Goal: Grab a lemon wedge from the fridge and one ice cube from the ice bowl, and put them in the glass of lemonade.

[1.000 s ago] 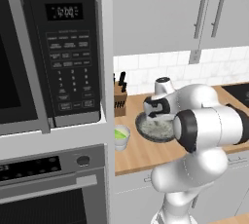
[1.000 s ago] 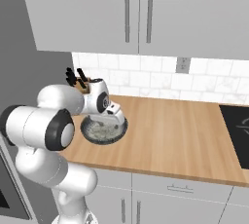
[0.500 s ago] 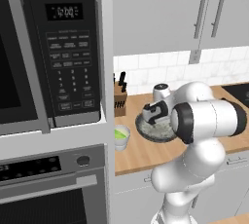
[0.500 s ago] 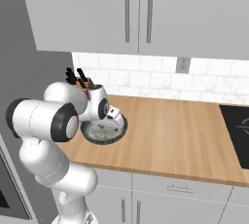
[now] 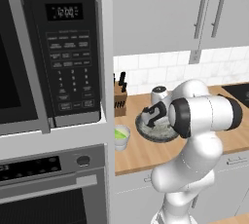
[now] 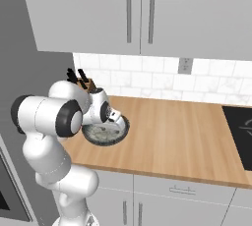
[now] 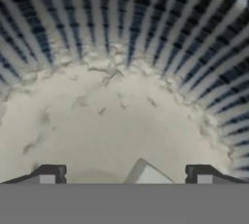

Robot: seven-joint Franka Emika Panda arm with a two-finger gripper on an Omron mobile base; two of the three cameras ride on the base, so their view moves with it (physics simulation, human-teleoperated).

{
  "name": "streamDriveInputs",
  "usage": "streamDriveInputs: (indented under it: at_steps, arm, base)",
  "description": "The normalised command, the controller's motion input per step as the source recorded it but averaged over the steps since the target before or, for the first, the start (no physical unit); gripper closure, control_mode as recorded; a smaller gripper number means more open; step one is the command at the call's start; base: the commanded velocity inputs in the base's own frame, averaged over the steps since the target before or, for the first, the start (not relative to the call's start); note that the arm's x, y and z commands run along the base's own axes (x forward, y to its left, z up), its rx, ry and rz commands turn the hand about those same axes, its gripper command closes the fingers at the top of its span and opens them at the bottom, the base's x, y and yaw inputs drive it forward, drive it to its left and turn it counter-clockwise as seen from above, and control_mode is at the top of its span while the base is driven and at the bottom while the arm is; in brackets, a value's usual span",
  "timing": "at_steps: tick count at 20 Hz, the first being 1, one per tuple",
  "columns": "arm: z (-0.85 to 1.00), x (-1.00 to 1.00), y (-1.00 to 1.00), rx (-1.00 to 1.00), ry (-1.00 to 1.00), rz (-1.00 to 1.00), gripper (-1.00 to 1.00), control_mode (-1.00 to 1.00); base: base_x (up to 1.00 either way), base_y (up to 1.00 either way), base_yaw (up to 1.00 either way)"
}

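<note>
One ice bowl (image 5: pixel 156 129), one glass of lemonade (image 5: pixel 121 137), one ice cube (image 7: pixel 146 174), one knife block (image 5: pixel 120 101), one microwave (image 5: pixel 48 52), one oven (image 5: pixel 53 184), one wall socket (image 6: pixel 185 66), two upper cabinet doors (image 6: pixel 192 14).

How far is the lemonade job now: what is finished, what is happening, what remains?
Finished: the lemon wedge is in the glass of lemonade; no ice shows there yet. Happening: the open gripper reaches into the ice bowl, a pale ice cube between its fingers, not yet gripped. Remaining: grip it, drop it in.

Wooden counter (image 6: pixel 182 136) carries the ice bowl (image 5: pixel 146 131), glass of lemonade (image 5: pixel 121 137) and knife block (image 5: pixel 120 102)
</note>
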Motion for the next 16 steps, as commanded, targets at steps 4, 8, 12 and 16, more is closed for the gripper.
streamDriveInputs:
  at_steps: [4, 8, 12, 16]
  arm:
    - [-0.04, 0.0, 0.0, 0.0, -0.04, 0.0, -1.0, -1.0]
    - [-0.12, 0.0, -0.06, 0.0, -0.04, 0.0, 1.0, -1.0]
    - [-0.06, -0.04, -0.08, 0.0, -0.12, 0.0, 1.0, -1.0]
    - [-0.01, -0.08, -0.05, 0.0, -0.07, 0.0, 1.0, -1.0]
  base:
    - [0.0, 0.0, 0.0]
    - [0.0, 0.0, 0.0]
    - [0.0, 0.0, 0.0]
    - [0.0, 0.0, 0.0]
